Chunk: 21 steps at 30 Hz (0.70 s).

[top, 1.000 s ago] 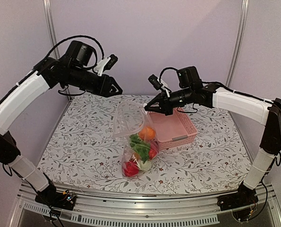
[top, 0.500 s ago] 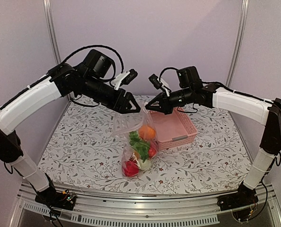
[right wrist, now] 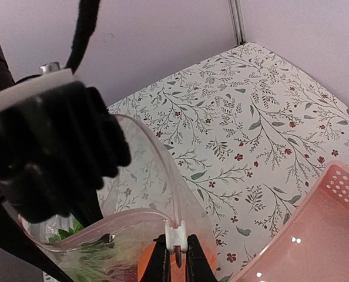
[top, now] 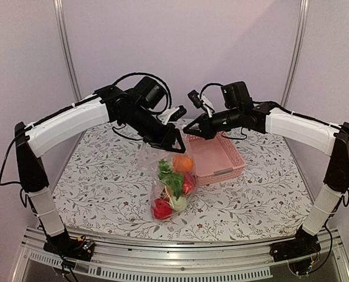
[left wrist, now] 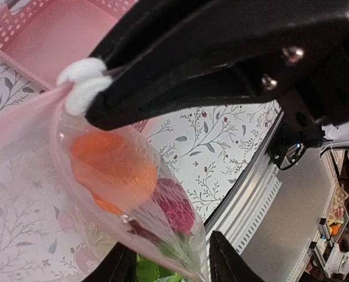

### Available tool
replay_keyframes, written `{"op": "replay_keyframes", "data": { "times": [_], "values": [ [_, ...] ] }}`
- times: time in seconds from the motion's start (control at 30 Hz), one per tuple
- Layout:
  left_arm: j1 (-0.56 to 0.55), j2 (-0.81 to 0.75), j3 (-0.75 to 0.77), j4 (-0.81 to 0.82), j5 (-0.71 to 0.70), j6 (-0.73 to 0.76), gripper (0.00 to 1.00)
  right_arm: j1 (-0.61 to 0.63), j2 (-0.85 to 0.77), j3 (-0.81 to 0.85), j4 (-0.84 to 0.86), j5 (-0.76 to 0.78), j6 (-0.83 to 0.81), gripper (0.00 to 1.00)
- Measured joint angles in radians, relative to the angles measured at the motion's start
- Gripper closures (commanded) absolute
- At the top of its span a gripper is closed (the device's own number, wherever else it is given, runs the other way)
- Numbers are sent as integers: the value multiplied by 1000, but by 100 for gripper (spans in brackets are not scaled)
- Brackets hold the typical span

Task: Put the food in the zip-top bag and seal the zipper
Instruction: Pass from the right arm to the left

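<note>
The zip-top bag (top: pixel 163 176) hangs from my right gripper (top: pixel 188 133), with its bottom on the table. Inside it are an orange fruit (top: pixel 183 163), green leaves (top: pixel 171 179), a red piece (top: pixel 161 208) and a cream-white piece (top: pixel 178 203). In the right wrist view my right gripper (right wrist: pixel 176 251) is shut on the white slider (right wrist: pixel 176 235) of the zipper (right wrist: pixel 163 176), and the bag mouth gapes open. My left gripper (top: pixel 177 143) is at the bag's top beside it. In the left wrist view my left gripper (left wrist: pixel 170 249) is open, with the bag (left wrist: pixel 121 176) between its fingers.
The pink basket (top: pixel 221 157) stands just right of the bag and holds nothing; it also shows in the left wrist view (left wrist: pixel 57 35) and the right wrist view (right wrist: pixel 315 235). The two grippers are very close together. The table's front metal rail (top: pixel 174 241) lies below.
My left arm has swung right and down from the back left to the bag's top. My right gripper has kept hold of the slider almost in place.
</note>
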Motion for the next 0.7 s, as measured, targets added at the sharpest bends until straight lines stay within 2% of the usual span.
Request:
{"op": "replay_keyframes", "data": {
  "times": [0.17,0.4,0.43,0.53,0.57,0.7],
  "values": [
    [0,44,61,-57,-77,7,82,-3,-21,-5,-10,10,14,100],
    [4,-40,56,-60,-159,57,99,-5,-92,-16,-92,-40,18,98],
    [6,-59,44,-55,-160,69,100,-5,-98,-14,-105,-55,21,95],
    [10,-100,14,-40,-153,105,100,-4,-113,-13,-127,-101,41,69],
    [10,-105,8,-35,-147,116,100,-4,-119,-13,-135,-109,43,63],
    [10,-109,-7,-26,-130,153,100,-5,-154,-39,-136,-108,47,51]
  ]
}}
